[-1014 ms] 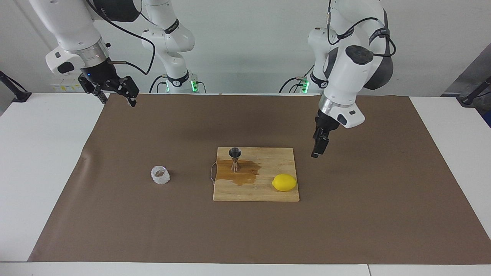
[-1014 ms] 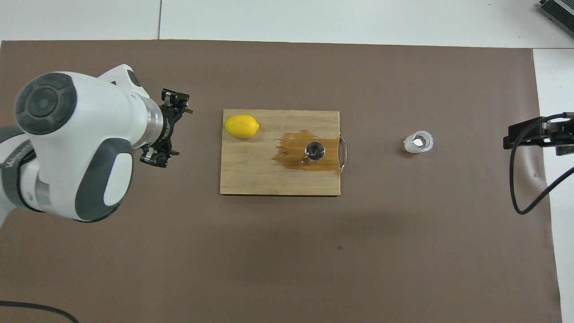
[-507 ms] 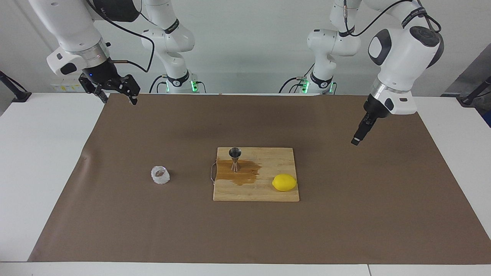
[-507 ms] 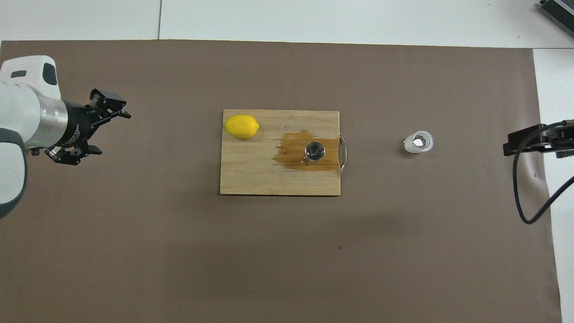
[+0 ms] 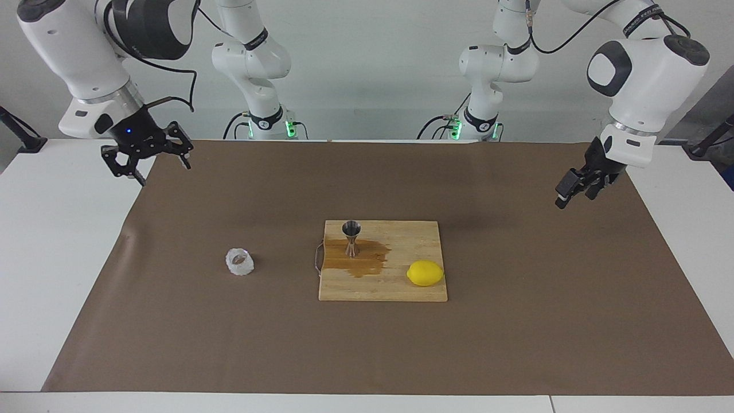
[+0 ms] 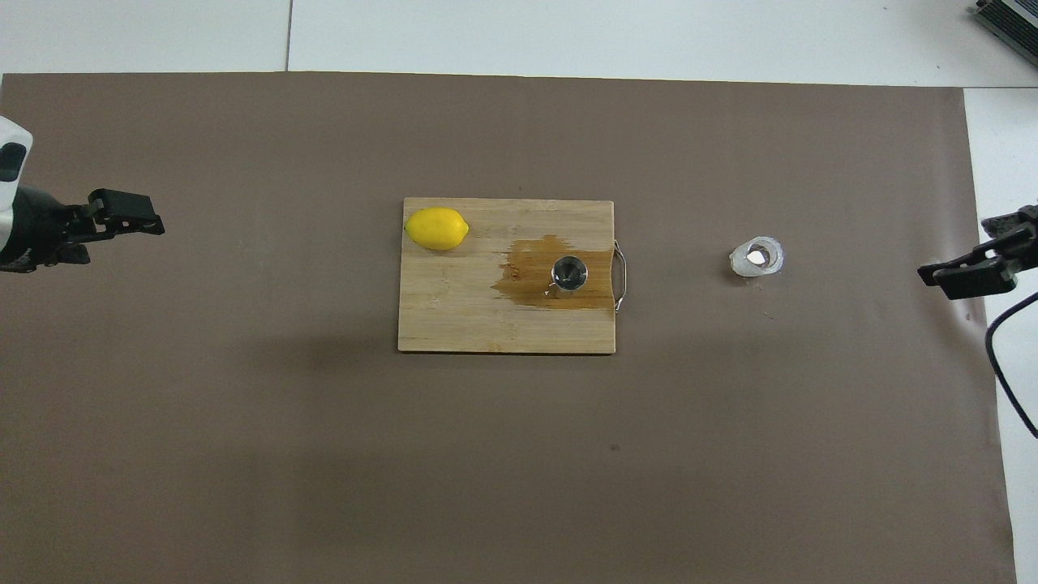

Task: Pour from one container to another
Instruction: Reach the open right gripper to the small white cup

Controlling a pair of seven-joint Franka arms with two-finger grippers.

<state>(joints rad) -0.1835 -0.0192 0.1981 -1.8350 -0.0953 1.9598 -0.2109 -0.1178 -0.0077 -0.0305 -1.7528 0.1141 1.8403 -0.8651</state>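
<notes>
Table (image 5: 57, 258) white, under a brown mat (image 5: 516, 321), pale wall at your robots' end | wet-stained cutting board (image 5: 395, 289) mid-mat carries steel jigger (image 5: 351, 237), lemon (image 5: 425, 273) | glass cup (image 5: 239, 261) beside it, toward right arm's end | left gripper (image 5: 578, 187), right gripper (image 5: 147, 162) both spread, empty, over mat edges.
</notes>
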